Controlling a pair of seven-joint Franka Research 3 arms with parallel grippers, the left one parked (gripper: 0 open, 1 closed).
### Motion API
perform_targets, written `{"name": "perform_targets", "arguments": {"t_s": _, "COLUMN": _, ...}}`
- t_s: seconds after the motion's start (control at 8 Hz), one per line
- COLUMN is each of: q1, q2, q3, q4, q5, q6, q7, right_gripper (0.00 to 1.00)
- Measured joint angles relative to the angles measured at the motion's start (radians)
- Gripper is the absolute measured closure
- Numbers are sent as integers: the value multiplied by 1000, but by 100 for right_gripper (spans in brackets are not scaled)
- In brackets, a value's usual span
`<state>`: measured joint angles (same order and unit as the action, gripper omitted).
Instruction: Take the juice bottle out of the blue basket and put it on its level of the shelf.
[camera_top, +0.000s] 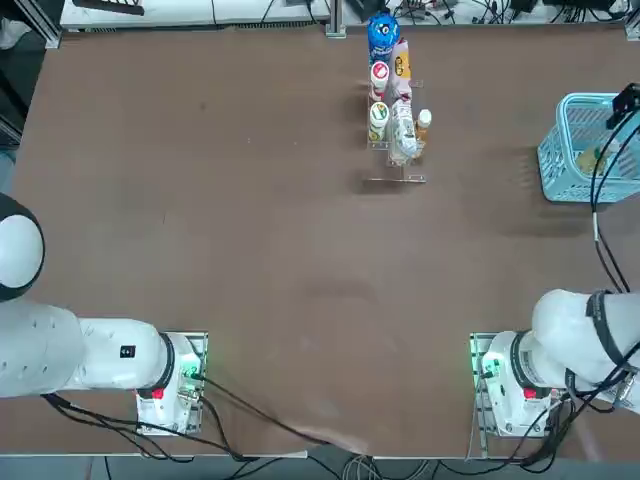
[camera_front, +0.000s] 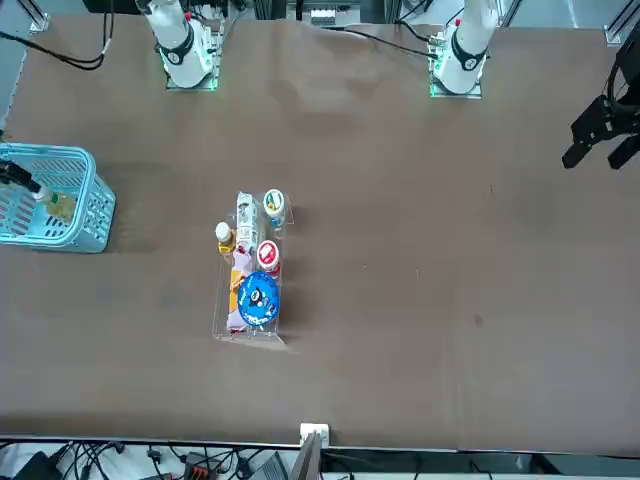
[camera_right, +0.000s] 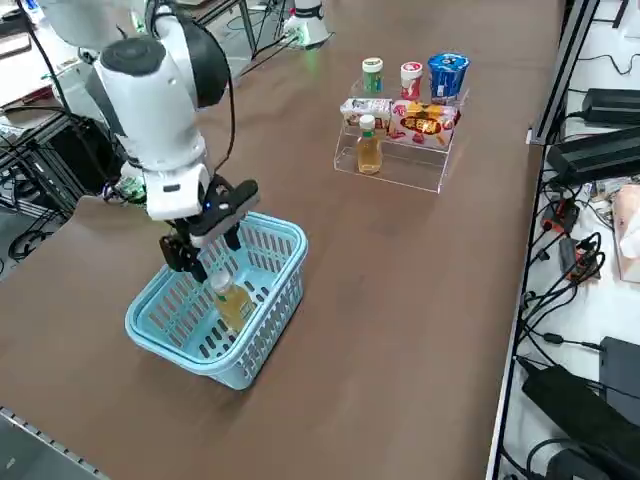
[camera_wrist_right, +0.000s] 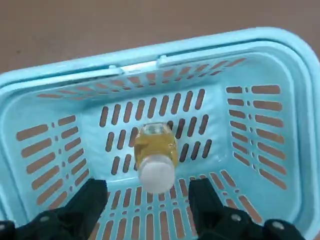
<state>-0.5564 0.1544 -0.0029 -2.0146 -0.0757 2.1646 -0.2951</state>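
The juice bottle (camera_right: 229, 297), slim with amber juice and a white cap, stands upright inside the light-blue basket (camera_right: 262, 348) near the table's right edge. My right gripper (camera_right: 208, 250) hangs open just over the bottle, one finger on each side of the cap, touching nothing. In the wrist view the bottle (camera_wrist_right: 155, 149) sits on the basket floor, between and beyond the fingertips (camera_wrist_right: 92, 197), inside the basket rim (camera_wrist_right: 200, 47). From overhead, the gripper (camera_top: 622, 105) is over the basket (camera_top: 560, 182). The clear stepped shelf (camera_right: 402, 172) stands at the far middle of the table.
The shelf (camera_top: 398, 178) holds several items: a second amber bottle (camera_right: 369, 143) on its lowest step, snack packs on the middle level, and a blue-topped cup (camera_right: 448, 73) and small bottles at the back. My arm's cables hang over the basket.
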Motion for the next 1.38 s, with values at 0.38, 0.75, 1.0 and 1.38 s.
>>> {"name": "perform_targets", "arguments": {"t_s": 0.38, "q1": -2, "q2": 37, "q3": 2, "q4": 0, "q5": 4, "q6": 19, "q7": 0, "right_gripper": 0}}
{"name": "perform_targets", "arguments": {"t_s": 0.75, "q1": -10, "q2": 82, "q3": 2, "q4": 0, "q5": 4, "q6": 57, "q7": 0, "right_gripper": 0}}
{"name": "perform_targets", "arguments": {"t_s": 1.0, "q1": -16, "q2": 105, "q3": 2, "q4": 0, "q5": 4, "q6": 66, "q7": 0, "right_gripper": 0}}
{"name": "perform_targets", "arguments": {"t_s": 1.38, "q1": -17, "q2": 117, "q3": 2, "q4": 0, "q5": 4, "q6": 67, "q7": 0, "right_gripper": 0}}
